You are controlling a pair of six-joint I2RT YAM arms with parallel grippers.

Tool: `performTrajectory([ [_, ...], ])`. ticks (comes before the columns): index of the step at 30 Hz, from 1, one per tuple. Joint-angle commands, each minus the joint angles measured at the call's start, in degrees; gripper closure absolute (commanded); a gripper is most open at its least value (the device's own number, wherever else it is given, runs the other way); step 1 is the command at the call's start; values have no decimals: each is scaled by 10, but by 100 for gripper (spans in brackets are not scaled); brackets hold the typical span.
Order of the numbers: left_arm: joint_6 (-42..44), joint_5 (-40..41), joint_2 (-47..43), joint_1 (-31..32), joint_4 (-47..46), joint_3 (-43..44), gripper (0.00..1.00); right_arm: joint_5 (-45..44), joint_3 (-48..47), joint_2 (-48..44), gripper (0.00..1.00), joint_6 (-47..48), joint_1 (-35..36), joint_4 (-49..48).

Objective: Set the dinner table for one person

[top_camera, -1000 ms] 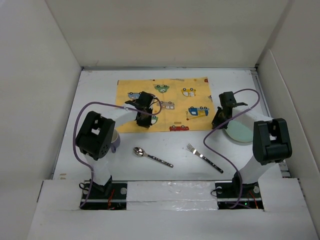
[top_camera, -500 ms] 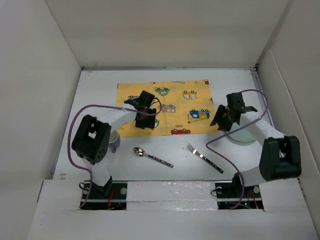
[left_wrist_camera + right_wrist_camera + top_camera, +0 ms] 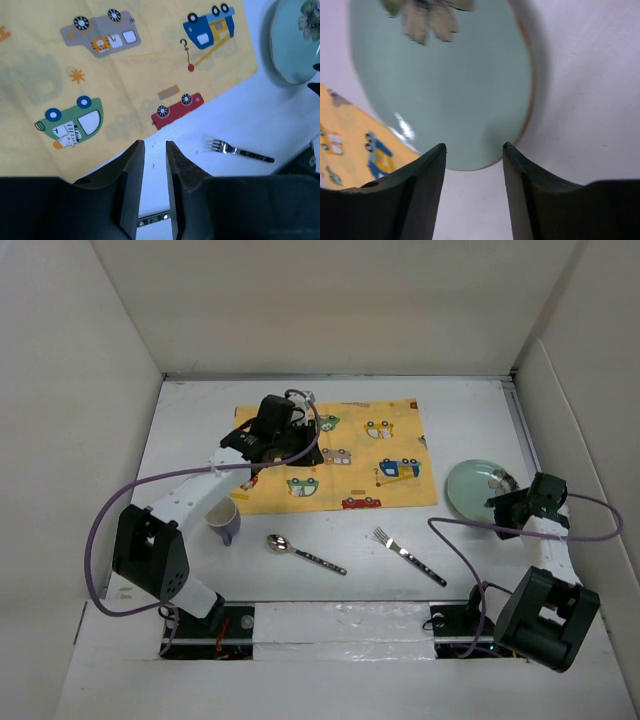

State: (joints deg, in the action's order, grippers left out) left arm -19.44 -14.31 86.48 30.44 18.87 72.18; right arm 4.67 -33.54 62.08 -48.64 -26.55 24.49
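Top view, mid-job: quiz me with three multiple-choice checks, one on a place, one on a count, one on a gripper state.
1. Where is the green plate?
A. on the yellow mat
B. on the bare table, right of the mat
C. against the far wall

2. How many pieces of cutlery lie on the table?
A. two
B. one
C. four

3. The right gripper is:
A. shut on the plate
B. shut on nothing
C. open and empty

Key:
1 B: the plate lies on white surface beside the mat's right edge.
2 A: one spoon and one fork lie nearer the arms' bases.
3 C: the wrist view shows its fingers apart with nothing between them.
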Motion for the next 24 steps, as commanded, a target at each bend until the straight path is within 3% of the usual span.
performTrajectory([
  [1, -6, -58, -14, 2, -16, -28, 77, -21, 20, -3, 38, -31, -30, -14],
  [3, -2, -60, -18, 2, -26, -46, 68, 2, 29, 7, 34, -34, -50, -22],
  [10, 19, -59, -25, 2, -28, -55, 70, 53, 57, 112, 37, -73, -64, -118],
  [13, 23, -57, -26, 2, -27, -51, 71, 64, 59, 149, 46, -101, -64, -159],
  [15, 20, -59, -30, 2, -30, -52, 71, 65, 61, 174, 59, -127, -64, -185],
  [16, 20, -58, -32, 2, -30, -51, 71, 64, 59, 182, 69, -129, -64, -189],
  [17, 20, -56, -33, 2, -30, -49, 71, 65, 57, 189, 91, -131, -64, -192],
  [18, 20, -53, -35, 2, -28, -49, 71, 68, 48, 187, 98, -131, -64, -192],
  [24, 14, -24, -51, 2, -22, -14, 69, 102, -12, 59, 100, -110, -37, -190],
])
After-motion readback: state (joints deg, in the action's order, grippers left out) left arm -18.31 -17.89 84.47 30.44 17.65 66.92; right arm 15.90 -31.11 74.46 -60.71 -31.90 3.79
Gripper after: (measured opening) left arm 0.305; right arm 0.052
